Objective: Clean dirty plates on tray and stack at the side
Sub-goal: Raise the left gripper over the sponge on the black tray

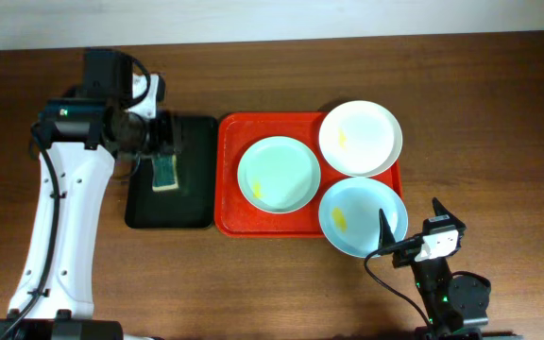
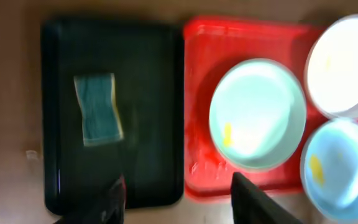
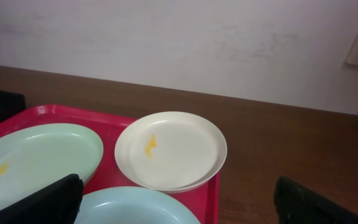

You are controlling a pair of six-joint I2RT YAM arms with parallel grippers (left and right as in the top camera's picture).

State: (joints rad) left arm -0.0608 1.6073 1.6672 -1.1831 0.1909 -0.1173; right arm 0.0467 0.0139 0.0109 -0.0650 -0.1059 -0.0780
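Three dirty plates lie on the red tray: a pale green-blue one at the left, a white one at the back right, and a pale blue one at the front right overhanging the rim. Each carries a small yellow smear. My left gripper hangs over the black tray, just behind a green sponge. In the blurred left wrist view its jaws stand apart with nothing between them. My right gripper is open at the right edge of the blue plate, holding nothing.
The narrower black tray sits directly left of the red tray, with the sponge lying on it. Brown wooden table surrounds both trays. A pale wall runs behind the table in the right wrist view.
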